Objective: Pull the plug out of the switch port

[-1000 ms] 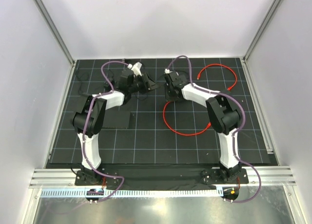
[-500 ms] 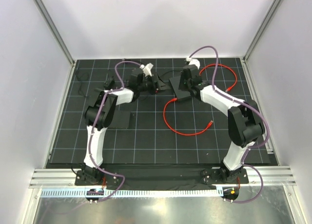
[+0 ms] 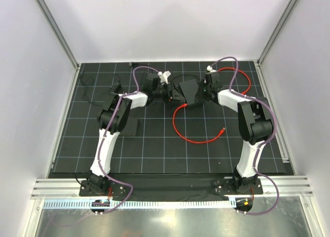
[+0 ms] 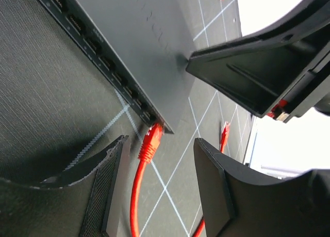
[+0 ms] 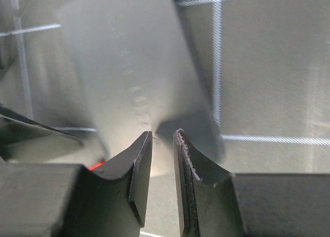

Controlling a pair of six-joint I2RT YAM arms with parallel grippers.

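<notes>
The black switch (image 3: 186, 88) lies at the back middle of the mat. In the left wrist view its row of ports runs along the edge of the switch (image 4: 129, 41), and the red plug (image 4: 152, 139) sits in the end port. My left gripper (image 4: 160, 180) is open, its fingers either side of the red cable just behind the plug and not touching it. From above, the left gripper (image 3: 174, 94) is at the switch's left side. My right gripper (image 5: 163, 144) hovers over the switch's grey top (image 5: 134, 66), its jaws a narrow gap apart with nothing between them.
The red cable (image 3: 180, 131) loops forward to a loose plug (image 3: 223, 129). A second red cable (image 3: 242, 77) curls at the back right. A flat black plate (image 3: 129, 126) lies by the left arm. A thin black wire (image 3: 90, 82) is at the back left.
Both arms have reached toward the back middle. The left gripper moved right up to the switch's ports. The right gripper shifted right along the switch and opened slightly.
</notes>
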